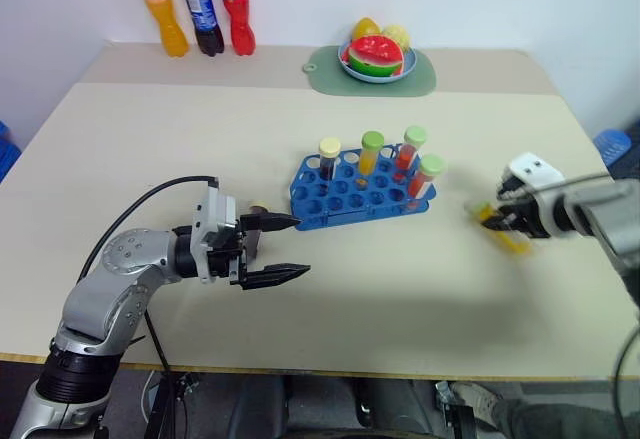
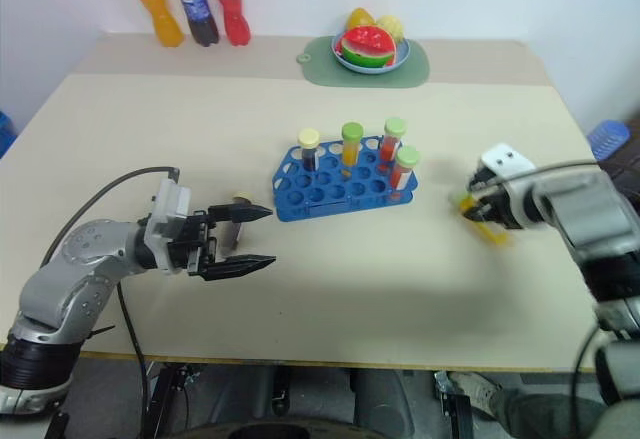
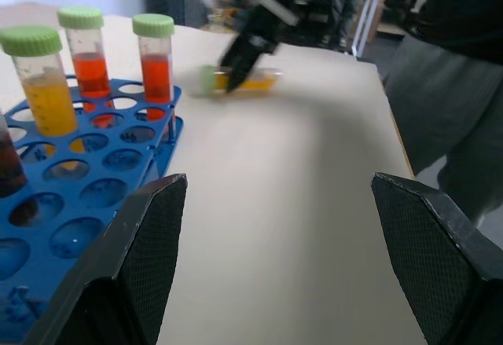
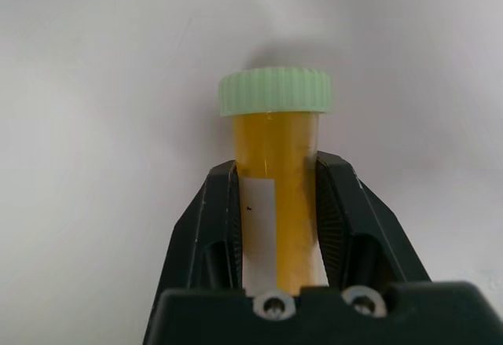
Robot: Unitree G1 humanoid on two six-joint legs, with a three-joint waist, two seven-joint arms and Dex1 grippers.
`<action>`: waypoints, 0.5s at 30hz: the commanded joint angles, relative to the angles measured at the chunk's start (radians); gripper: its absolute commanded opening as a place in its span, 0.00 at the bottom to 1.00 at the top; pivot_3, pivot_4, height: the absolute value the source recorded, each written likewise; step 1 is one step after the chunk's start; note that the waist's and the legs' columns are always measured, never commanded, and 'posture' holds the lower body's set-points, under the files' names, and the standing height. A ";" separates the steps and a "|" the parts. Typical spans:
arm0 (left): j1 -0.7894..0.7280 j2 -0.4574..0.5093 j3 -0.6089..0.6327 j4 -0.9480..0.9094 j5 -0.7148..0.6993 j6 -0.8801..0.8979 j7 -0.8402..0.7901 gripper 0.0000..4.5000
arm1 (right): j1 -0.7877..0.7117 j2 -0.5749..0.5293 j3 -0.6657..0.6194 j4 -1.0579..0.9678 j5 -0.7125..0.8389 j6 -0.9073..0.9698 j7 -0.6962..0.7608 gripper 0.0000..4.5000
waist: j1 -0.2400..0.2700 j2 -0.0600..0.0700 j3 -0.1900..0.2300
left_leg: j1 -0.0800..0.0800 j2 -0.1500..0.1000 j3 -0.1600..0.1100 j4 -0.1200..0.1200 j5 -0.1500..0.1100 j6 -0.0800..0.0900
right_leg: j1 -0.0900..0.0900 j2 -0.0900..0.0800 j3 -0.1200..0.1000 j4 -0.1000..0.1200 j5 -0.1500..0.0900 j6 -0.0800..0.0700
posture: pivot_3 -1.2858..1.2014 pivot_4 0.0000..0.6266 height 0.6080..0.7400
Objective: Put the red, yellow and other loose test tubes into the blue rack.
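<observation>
The blue rack [image 1: 345, 197] stands mid-table with several capped tubes upright in it: a dark brown one [image 1: 328, 160], a yellow one [image 1: 370, 154] and two red ones [image 1: 408, 153]. To its right, my right gripper [image 4: 277, 196] is shut on a yellow test tube [image 4: 275, 164] with a green cap, low over the table [image 1: 505, 233]. My left gripper [image 1: 288, 249] hovers open and empty to the rack's left, pointing toward it. A small cream-capped object [image 1: 258, 206] lies just behind its far finger.
Three soda bottles [image 1: 196, 7] stand at the table's back left. A green mat with a fruit plate [image 1: 376, 60] lies at the back centre. A black cable [image 1: 150, 199] loops off my left arm. Bare tabletop stretches in front of the rack.
</observation>
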 commanded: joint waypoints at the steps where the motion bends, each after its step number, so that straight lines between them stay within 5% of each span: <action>1: -0.033 -0.008 -0.006 0.017 0.002 -0.019 -0.010 0.86 | 0.151 0.013 -0.240 -0.253 0.136 -0.047 0.061 0.18 | -0.004 0.000 0.000 | 0.000 0.000 0.000 0.000 0.000 0.000 | 0.000 0.000 0.000 0.000 0.000 0.000 | 0.52 0.24 1.00; 6: -0.076 -0.011 -0.017 0.078 0.021 -0.037 -0.037 0.86 | 0.229 0.264 -0.400 -0.510 0.369 -0.142 0.025 0.18 | -0.025 0.000 0.000 | 0.003 0.002 -0.001 0.000 0.000 0.000 | 0.002 0.003 0.000 0.001 0.000 0.000 | 0.52 0.24 1.00; 15: -0.106 0.024 0.018 0.206 0.046 -0.088 -0.096 0.86 | 0.057 0.779 -0.139 -0.314 0.130 -0.597 -0.298 0.18 | -0.029 0.000 0.000 | 0.005 0.002 -0.002 0.000 0.000 0.000 | 0.003 0.004 0.001 0.003 0.000 -0.001 | 0.52 0.24 1.00</action>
